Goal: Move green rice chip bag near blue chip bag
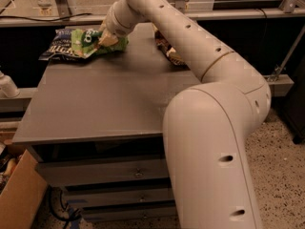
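Green rice chip bag [86, 41] is being released from my gripper [107, 38] at the far-left corner of the table [109, 104], edge overlapping the blue chip bag [57, 49], so releasing here should satisfy "near".

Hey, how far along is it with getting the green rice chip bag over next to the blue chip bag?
Mostly done: the green rice chip bag already lies against the blue chip bag at the far left corner of the table. In hand: the gripper is letting go of the green bag's right edge. Left: pulling the arm back.
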`<act>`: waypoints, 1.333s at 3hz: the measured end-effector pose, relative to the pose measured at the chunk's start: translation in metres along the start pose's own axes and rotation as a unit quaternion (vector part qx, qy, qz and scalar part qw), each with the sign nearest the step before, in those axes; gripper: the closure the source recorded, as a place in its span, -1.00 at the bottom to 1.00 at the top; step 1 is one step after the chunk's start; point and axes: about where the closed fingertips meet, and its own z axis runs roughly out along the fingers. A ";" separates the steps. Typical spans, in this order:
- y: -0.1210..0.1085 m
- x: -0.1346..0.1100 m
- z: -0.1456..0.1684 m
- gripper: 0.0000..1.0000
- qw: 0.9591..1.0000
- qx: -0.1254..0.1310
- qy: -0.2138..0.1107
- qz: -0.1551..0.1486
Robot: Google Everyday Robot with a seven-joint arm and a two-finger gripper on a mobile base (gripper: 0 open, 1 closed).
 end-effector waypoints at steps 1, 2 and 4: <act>0.000 0.000 0.000 -0.26 1.000 0.000 0.000 0.000; 0.008 0.000 0.004 -0.76 1.000 -0.007 -0.011 0.014; 0.017 -0.002 -0.003 -1.00 0.999 -0.004 -0.020 0.029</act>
